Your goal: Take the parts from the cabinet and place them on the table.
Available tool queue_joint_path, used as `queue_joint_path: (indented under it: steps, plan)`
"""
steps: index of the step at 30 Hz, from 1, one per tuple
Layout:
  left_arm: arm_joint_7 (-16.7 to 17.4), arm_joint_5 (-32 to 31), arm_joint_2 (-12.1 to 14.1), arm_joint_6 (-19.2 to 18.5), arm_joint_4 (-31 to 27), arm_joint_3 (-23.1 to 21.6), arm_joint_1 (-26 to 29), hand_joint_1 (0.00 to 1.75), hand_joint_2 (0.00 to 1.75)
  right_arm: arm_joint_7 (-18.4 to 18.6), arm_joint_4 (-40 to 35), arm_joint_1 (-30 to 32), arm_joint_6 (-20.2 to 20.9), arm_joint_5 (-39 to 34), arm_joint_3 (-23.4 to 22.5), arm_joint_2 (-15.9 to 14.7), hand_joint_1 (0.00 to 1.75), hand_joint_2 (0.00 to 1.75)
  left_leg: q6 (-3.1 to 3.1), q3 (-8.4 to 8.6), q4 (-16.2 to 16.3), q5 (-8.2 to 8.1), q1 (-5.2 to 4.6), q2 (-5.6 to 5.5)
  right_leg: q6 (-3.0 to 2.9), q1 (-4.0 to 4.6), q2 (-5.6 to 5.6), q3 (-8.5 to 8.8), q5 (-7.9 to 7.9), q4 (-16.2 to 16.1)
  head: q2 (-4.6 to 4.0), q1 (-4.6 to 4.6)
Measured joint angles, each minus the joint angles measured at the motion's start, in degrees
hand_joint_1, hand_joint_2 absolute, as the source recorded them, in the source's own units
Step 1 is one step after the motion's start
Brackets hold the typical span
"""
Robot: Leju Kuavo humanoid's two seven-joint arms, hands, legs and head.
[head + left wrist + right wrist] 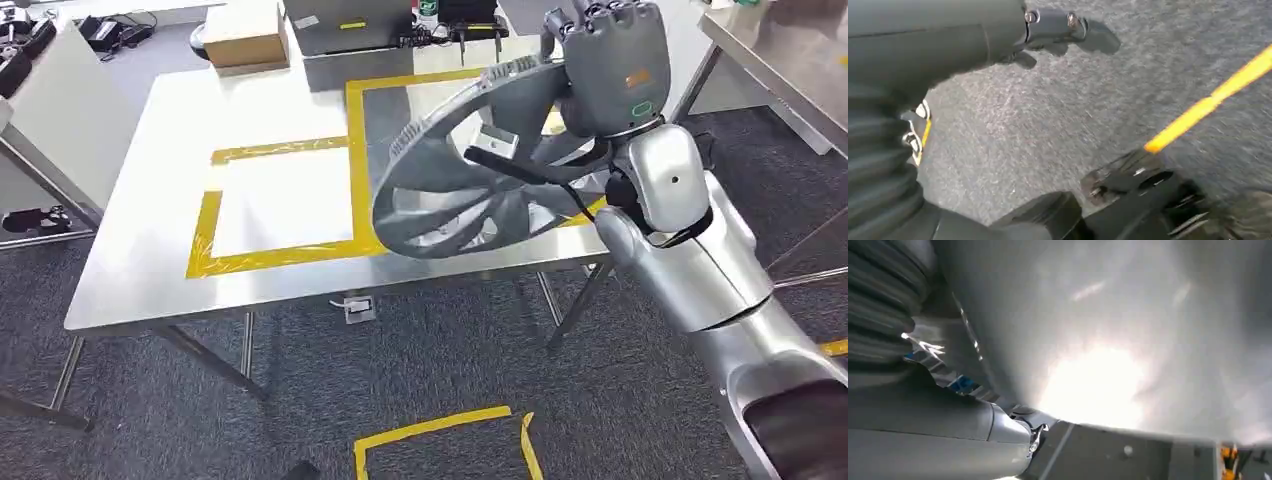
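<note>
Right hand [600, 60] grips a large grey round metal part with curved spokes [470, 190], its fingers wrapped over the rim at the far side. You see the wheel-like part held tilted above the stainless steel table [150, 270], hanging over the right yellow rectangle, its lower rim still inside the table's near edge. Whether the part touches the table top you cannot tell from the head view. In the right wrist view the part's pale underside [1098, 340] sits close against the camera, glare on it, the hand's ribbed cover [878, 295] at the edge.

Yellow tape outlines [280, 255] mark two rectangles on the table: one near the left edge, one toward the right, mostly under the held part. A cardboard box [245, 35] sits at the far edge, a grey metal case [350, 40] just beside it.

Left hand [1063, 30] hangs over dark grey carpet [1048, 125] in the left wrist view, nothing in it; the picture is blurred and you cannot tell how its fingers lie. A yellow tape strip [1208, 102] crosses the carpet.
</note>
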Motion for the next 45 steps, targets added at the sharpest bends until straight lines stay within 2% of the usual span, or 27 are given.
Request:
queue_joint_path:
  steps: [1, 2, 3, 4, 5, 6, 7, 8, 10, 11, 12, 13, 15, 16, 17, 18, 20, 21, 22, 23, 24, 28, 36, 38, 41, 45]
  plan:
    - [-0.02, -0.02, 0.0, 0.2, 0.04, 0.02, 0.12, 0.0, 1.75, 0.0, 0.0, 0.22, 0.0, 0.0, 0.13, 0.0, 1.75, 1.75, 0.13, -2.13, -0.35, -3.2, -0.07, 0.0, -0.12, 0.05, 0.13, 1.67, -1.02, -0.43, 0.0, 0.0]
    - [-0.2, -0.02, 0.0, 0.24, 0.07, 0.02, 0.27, 0.0, 1.75, 0.0, 0.0, 0.24, 0.0, 0.0, 0.17, 0.0, 1.75, 1.75, 0.23, -4.3, -1.37, -5.38, -0.08, 0.01, 0.01, 0.1, 0.34, 3.32, -2.1, -0.78, 0.0, -0.02]
    - [-0.3, -0.02, 0.04, 0.24, 0.09, 0.04, 0.33, 0.0, 1.75, 0.04, 0.0, 0.23, 0.0, 0.0, 0.17, 0.0, 1.75, 1.75, 0.42, -6.21, -3.41, -5.23, -0.07, 0.03, 0.21, 0.16, 0.47, 4.91, -3.27, -1.01, 0.0, -0.09]
    - [-0.37, -0.02, 0.04, 0.24, 0.15, 0.07, 0.46, 0.0, 1.75, 0.04, 0.0, 0.23, 0.0, 0.0, 0.2, 0.0, 1.75, 1.75, 0.74, -7.82, -6.42, -1.94, -0.08, 0.03, 0.37, 0.26, 0.52, 6.43, -4.41, -1.08, 0.0, -0.09]
    - [-0.52, -0.02, 0.04, 0.24, 0.22, 0.09, 0.64, 0.0, 1.75, 0.04, 0.07, 0.28, 0.04, 0.0, 0.3, 0.0, 1.75, 1.75, 1.16, -9.15, -10.03, 5.13, -0.09, 0.03, 0.49, 0.38, 0.54, 7.74, -5.68, -1.08, 0.0, -0.22]
    - [-0.57, -0.02, 0.13, 0.22, 0.55, 0.11, 1.14, 0.0, 1.75, 0.04, 0.4, 0.51, 0.02, 0.0, 0.35, -0.2, 1.75, 1.75, 1.73, -10.25, -14.51, 16.78, -0.18, 0.08, 0.65, 0.49, 0.62, 8.1, -6.82, -0.8, 0.0, -0.15]
    - [-0.77, -0.02, 0.15, 0.24, 0.63, 0.15, 1.18, 0.0, 1.75, 0.04, 0.55, 0.68, -0.07, 0.02, 0.5, -0.09, 1.75, 1.75, 2.03, -11.27, -17.63, 22.19, -0.7, 0.14, 0.89, 0.81, 1.07, 8.71, -8.09, 0.22, 0.0, -0.2]
    - [-0.76, -0.04, 0.15, 0.24, 0.57, 0.18, 0.85, 0.0, 1.75, -0.02, 0.57, 0.69, 0.24, 0.07, 0.57, 0.0, 1.75, 1.75, 2.37, -10.75, -16.06, 22.54, -0.83, -0.06, 1.37, 1.07, 1.16, 8.78, -9.56, 0.22, 0.0, 0.13]
    - [-0.85, -0.02, 0.17, 0.15, 0.5, 0.2, 0.47, 0.0, 1.75, 0.09, 0.57, 0.09, 0.31, -0.09, 0.39, 0.02, 1.75, 1.75, 3.23, -10.72, -14.95, 21.01, -1.0, -0.07, 2.16, 0.53, 1.27, 9.62, -10.77, 0.04, 0.0, 0.05]
    - [-0.87, -0.02, 0.26, 0.15, 0.3, 0.2, 0.2, 0.0, 1.75, 0.07, 0.5, -0.24, 0.31, -0.04, 0.28, 0.02, 1.75, 1.75, 3.79, -10.18, -15.11, 20.62, -0.78, -0.01, 2.48, 0.27, 1.0, 9.95, -11.43, 0.31, 0.0, 0.09]
    - [-0.96, -0.02, 0.28, 0.17, 0.22, 0.22, -0.04, 0.0, 1.75, 0.04, 0.46, -0.4, 0.24, -0.02, 0.26, 0.02, 1.75, 1.75, 4.23, -9.76, -15.1, 20.14, -0.82, -0.04, 2.61, 0.27, 0.55, 9.28, -12.27, 2.39, 0.0, 0.13]
    - [-0.98, -0.02, 0.33, 0.26, 0.2, 0.26, -0.29, 0.0, 1.75, 0.04, 0.46, -0.6, 0.22, -0.09, 0.26, 0.07, 1.75, 1.75, 4.49, -9.46, -15.08, 19.68, -0.83, -0.04, 2.77, 0.35, 0.37, 6.98, -14.15, 6.49, 0.0, 0.22]
    - [-1.03, -0.02, 0.28, 0.31, 0.2, 0.33, -0.44, 0.0, 1.75, 0.02, 0.5, -0.57, 0.26, -0.09, 0.28, 0.07, 1.75, 1.75, 4.61, -8.8, -15.0, 18.72, -0.9, -0.1, 3.25, 0.35, 0.37, 0.38, -18.1, 16.97, 0.0, 0.28]
    - [-1.03, -0.02, 0.28, 0.33, 0.2, 0.35, -0.42, 0.0, 1.75, 0.0, 0.63, -0.42, 0.35, -0.04, 0.33, 0.07, 1.75, 1.75, 4.57, -8.46, -14.86, 18.26, -0.91, -0.18, 3.28, 0.36, 0.37, -2.26, -18.23, 20.09, 0.0, 0.37]
    - [-1.05, 0.0, 0.28, 0.33, 0.22, 0.37, -0.23, 0.0, 1.75, 0.0, 0.68, -0.29, 0.44, -0.02, 0.41, 0.09, 1.75, 1.75, 4.49, -8.03, -14.71, 17.82, -0.91, -0.28, 3.14, 0.36, 0.37, -3.42, -16.66, 20.16, 0.0, 0.41]
    - [-1.11, 0.02, 0.26, 0.33, 0.22, 0.42, -0.06, 0.0, 1.75, -0.02, 0.7, -0.24, 0.5, -0.02, 0.48, 0.09, 1.75, 1.75, 4.44, -7.53, -14.58, 17.39, -0.91, -0.37, 2.87, 0.38, 0.35, -3.3, -13.55, 17.51, 0.0, 0.39]
    - [-1.31, 0.05, 0.24, 0.33, 0.2, 0.44, -0.08, 0.0, 1.75, 0.0, 0.68, -0.37, 0.57, -0.02, 0.48, 0.09, 1.75, 1.75, 4.23, -6.69, -14.4, 16.72, -0.91, -0.6, 2.2, 0.59, 0.33, -0.45, -6.38, 7.76, 0.0, 0.46]
    - [-1.38, 0.09, 0.24, 0.33, 0.22, 0.46, -0.13, 0.0, 1.75, -0.02, 0.68, -0.5, 0.59, -0.02, 0.48, 0.09, 1.75, 1.75, 4.0, -6.51, -14.33, 16.5, -0.9, -0.72, 1.72, 0.8, 0.15, 0.74, -4.38, 3.18, 0.0, 0.48]
    - [-1.38, 0.22, 0.22, 0.33, 0.2, 0.5, -0.23, 0.0, 1.75, 0.0, 0.68, -0.68, 0.61, -0.02, 0.5, 0.15, 1.75, 1.75, 3.62, -6.58, -13.98, 16.28, -1.28, -1.01, 1.58, 1.09, 0.16, 1.22, -4.72, 2.4, 0.0, 0.46]
    - [-1.38, 0.22, 0.28, 0.33, 0.17, 0.52, -0.26, 0.0, 1.75, 0.0, 0.68, -0.68, 0.74, -0.02, 0.5, 0.39, 1.75, 1.75, 3.88, -6.64, -13.9, 15.85, -1.41, -1.03, 1.86, 0.79, 0.26, 1.43, -4.6, 2.32, 0.0, 0.35]
    - [-1.38, 0.22, 0.28, 0.33, 0.17, 0.55, -0.16, 0.0, 1.75, 0.02, 0.68, -0.7, 0.76, -0.02, 0.5, 0.39, 1.75, 1.75, 3.9, -6.53, -14.01, 15.92, -1.41, -0.93, 1.84, 0.89, 0.29, 1.5, -4.74, 2.34, 0.0, 0.4]
    - [-1.4, 0.24, 0.26, 0.33, 0.17, 0.55, -0.2, 0.0, 1.75, 0.04, 0.68, -0.88, 0.76, -0.02, 0.5, 0.59, 1.75, 1.75, 3.2, -6.01, -14.67, 16.31, -1.39, -0.8, 1.35, 0.94, 0.52, 1.55, -4.63, 2.37, 0.0, 0.37]
    - [-1.49, 0.24, 0.28, 0.33, 0.17, 0.59, -0.2, 0.0, 1.75, 0.06, 0.76, -0.95, 1.31, -0.19, 0.5, 0.68, 1.75, 1.75, 2.87, -5.91, -14.92, 16.52, -1.37, -0.8, 1.08, 0.94, 0.52, 1.51, -4.64, 2.44, 0.0, 0.39]
    - [-1.66, 0.24, 0.28, 0.35, 0.17, 0.61, -0.21, 0.0, 1.75, 0.09, 1.2, -1.2, 2.82, -0.85, 0.5, 0.96, 1.75, 1.75, 2.87, -5.91, -14.92, 16.52, -1.33, -0.79, 1.08, 0.93, 0.53, 1.52, -4.64, 2.45, 0.0, 0.39]
    - [-1.73, 0.24, 0.26, 0.37, 0.17, 0.68, -0.22, 0.0, 1.75, -0.15, 3.52, -2.18, 7.24, -2.69, 0.94, 1.95, 1.75, 1.75, 2.87, -5.92, -14.91, 16.51, -1.35, -0.74, 1.1, 0.92, 0.58, 1.52, -4.63, 2.45, 0.0, 0.42]
    - [-2.71, 1.36, 0.13, 1.25, 0.15, 1.77, -0.19, 0.0, 1.75, -0.15, 11.12, -4.56, 13.58, -4.37, 2.78, 4.9, 1.75, 1.75, 2.88, -5.92, -14.87, 16.52, -1.42, -0.7, 1.15, 0.91, 0.6, 1.52, -4.58, 2.45, 0.0, 0.39]
